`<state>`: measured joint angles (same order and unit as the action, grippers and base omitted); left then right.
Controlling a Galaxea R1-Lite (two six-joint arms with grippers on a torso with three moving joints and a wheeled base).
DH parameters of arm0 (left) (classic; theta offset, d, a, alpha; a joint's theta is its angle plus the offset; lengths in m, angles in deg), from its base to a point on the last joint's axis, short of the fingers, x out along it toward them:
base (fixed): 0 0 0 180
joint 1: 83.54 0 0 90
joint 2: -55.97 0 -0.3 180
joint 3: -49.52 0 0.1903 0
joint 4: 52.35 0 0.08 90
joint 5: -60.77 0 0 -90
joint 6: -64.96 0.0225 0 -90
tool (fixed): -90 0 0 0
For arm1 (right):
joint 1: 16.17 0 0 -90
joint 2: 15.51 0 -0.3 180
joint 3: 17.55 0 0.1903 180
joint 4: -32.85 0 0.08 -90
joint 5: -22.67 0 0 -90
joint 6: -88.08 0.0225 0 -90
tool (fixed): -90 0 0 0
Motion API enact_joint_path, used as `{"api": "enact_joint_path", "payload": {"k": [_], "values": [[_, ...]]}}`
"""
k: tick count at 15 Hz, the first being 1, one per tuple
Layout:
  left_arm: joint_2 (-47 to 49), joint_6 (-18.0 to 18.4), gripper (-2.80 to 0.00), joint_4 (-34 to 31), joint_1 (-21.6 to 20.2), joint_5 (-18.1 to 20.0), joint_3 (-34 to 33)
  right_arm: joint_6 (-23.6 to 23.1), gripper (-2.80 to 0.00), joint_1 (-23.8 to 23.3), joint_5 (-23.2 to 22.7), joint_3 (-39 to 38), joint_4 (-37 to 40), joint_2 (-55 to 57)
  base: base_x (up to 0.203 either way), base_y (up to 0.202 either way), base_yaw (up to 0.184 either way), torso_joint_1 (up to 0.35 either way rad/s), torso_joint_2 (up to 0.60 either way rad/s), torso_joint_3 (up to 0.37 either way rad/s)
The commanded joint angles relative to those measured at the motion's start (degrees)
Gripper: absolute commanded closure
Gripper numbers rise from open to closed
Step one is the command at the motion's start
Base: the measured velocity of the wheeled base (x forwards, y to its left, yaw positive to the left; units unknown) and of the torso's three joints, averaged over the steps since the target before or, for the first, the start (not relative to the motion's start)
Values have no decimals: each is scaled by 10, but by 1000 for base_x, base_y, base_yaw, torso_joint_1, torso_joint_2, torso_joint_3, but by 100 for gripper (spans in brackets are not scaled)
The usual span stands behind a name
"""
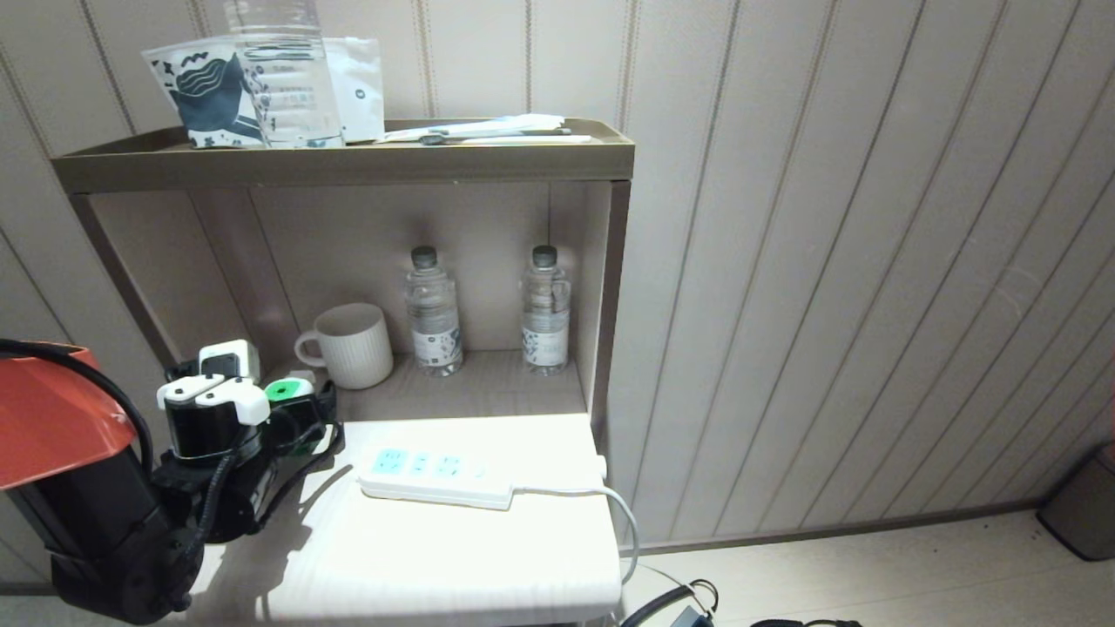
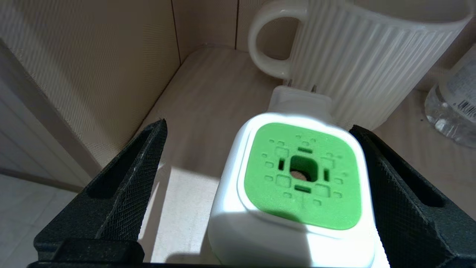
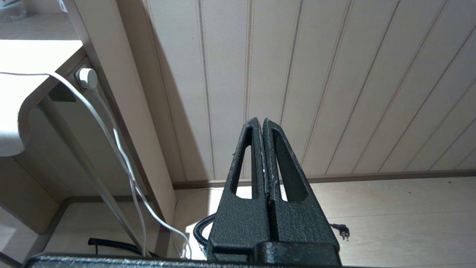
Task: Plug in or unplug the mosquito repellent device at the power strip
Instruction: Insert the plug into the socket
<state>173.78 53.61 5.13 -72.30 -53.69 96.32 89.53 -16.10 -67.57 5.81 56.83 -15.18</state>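
Observation:
The mosquito repellent device (image 2: 301,175), a white head with a green top, stands on the table surface just in front of the mug, away from the strip. Its two metal prongs (image 2: 290,82) point toward the mug. My left gripper (image 2: 258,128) is open and straddles the device: one finger sits close against its side, the other stands well apart. In the head view the device (image 1: 283,392) and left gripper (image 1: 296,407) are at the table's left rear. The power strip (image 1: 435,475) lies flat mid-table with all its sockets free. My right gripper (image 3: 262,121) is shut on nothing, low beside the table.
A ribbed white mug (image 1: 353,344) and two water bottles (image 1: 433,313) (image 1: 545,309) stand in the alcove behind. The strip's white cord (image 1: 623,514) hangs off the table's right edge (image 1: 601,540). An upper shelf (image 1: 348,161) overhangs. The alcove's left wall (image 2: 93,74) is close by.

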Motion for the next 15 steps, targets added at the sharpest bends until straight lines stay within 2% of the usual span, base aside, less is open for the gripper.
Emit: {"api": "enact_joint_path", "payload": {"k": [1,15], "values": [[6,0,-280,10,0,-1,2,0,0,0,0,0,0,0,0,0,0,0,0,0],[19,0,-280,17,-7,-8,20,0,0,0,0,0,0,0,0,0,0,0,0,0]]}}
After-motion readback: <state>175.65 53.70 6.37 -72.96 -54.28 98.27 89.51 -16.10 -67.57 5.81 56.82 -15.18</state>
